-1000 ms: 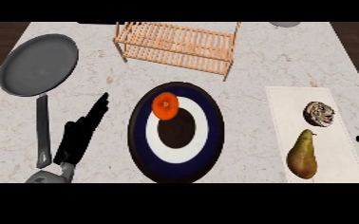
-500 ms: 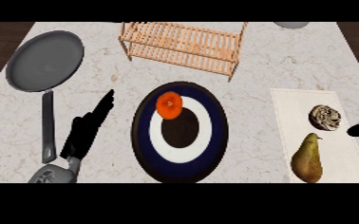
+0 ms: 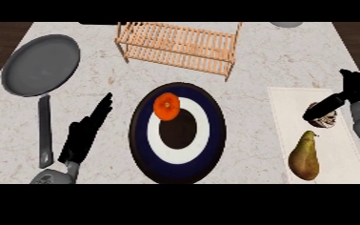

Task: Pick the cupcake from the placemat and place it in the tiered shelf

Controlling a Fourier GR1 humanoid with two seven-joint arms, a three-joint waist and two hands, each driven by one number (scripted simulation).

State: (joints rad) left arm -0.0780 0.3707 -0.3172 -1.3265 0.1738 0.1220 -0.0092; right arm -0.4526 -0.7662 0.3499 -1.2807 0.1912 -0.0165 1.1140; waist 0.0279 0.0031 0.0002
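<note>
Overlapping cupcake (image 3: pixel 329 122), perhaps touching: right hand (image 3: pixel 329 105)

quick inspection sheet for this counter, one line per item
surface: pale marble counter
job's things: dark-swirled cupcake on white placemat, partly under the right hand; slatted wooden tiered shelf at back
clutter: grey frying pan, orange fruit on blue-and-white plate, green-brown pear on placemat
hands: left hand open beside pan handle; right hand over cupcake, grip unclear
cables: nothing seen
surroundings: dark brown strip past far corners
</note>
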